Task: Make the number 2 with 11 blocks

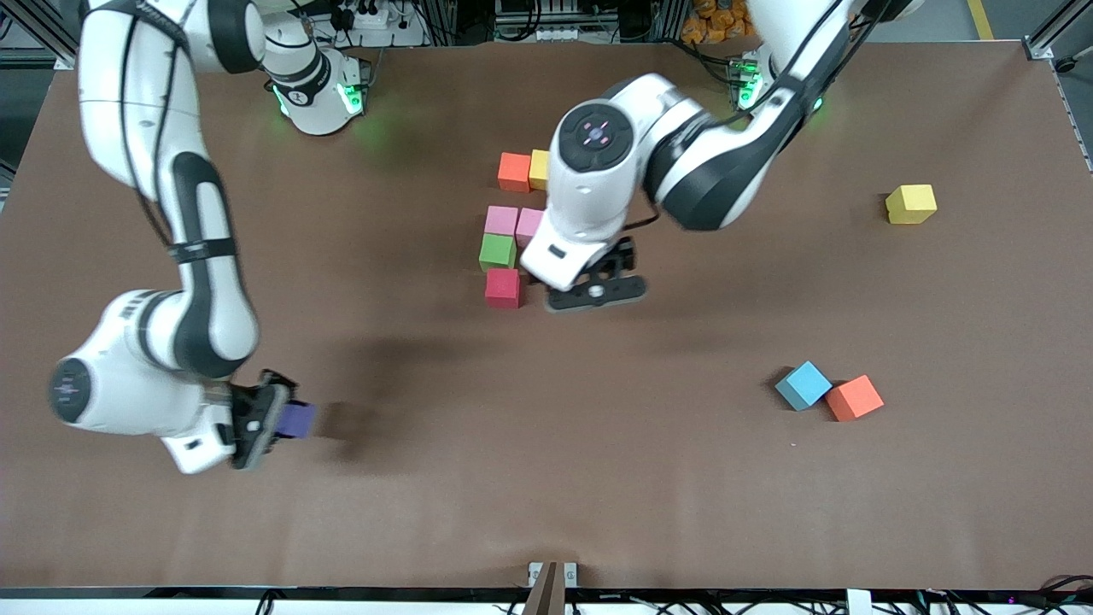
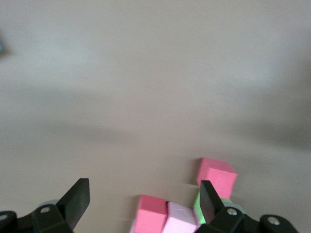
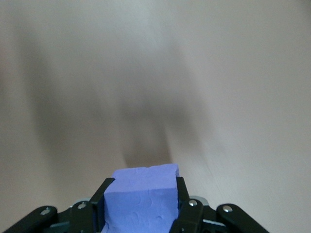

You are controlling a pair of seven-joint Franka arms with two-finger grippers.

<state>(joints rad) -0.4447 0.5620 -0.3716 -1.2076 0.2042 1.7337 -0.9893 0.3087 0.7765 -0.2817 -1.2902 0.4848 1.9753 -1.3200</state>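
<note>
Purple block (image 1: 298, 419) clamped in right pincer (image 1: 275, 418), raised above bare surface (image 1: 546, 478) at 8 o'clock. Light blue block (image 1: 803, 384) touching orange block (image 1: 854, 398) at 4 o'clock. Left pincer (image 1: 595, 293) fingers apart, empty, hovering just beside red block (image 1: 503, 288). Partial number 2 (image 1: 511, 231) mid-surface: red, green block (image 1: 497, 251), pink blocks (image 1: 501, 220), orange-yellow pair above. Lone yellow block (image 1: 910, 204) at 2 o'clock.

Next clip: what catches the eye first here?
The right tool, toward the right arm's end of the table, is shut on a purple block. The left tool hangs open over a cluster of coloured blocks mid-table.
</note>
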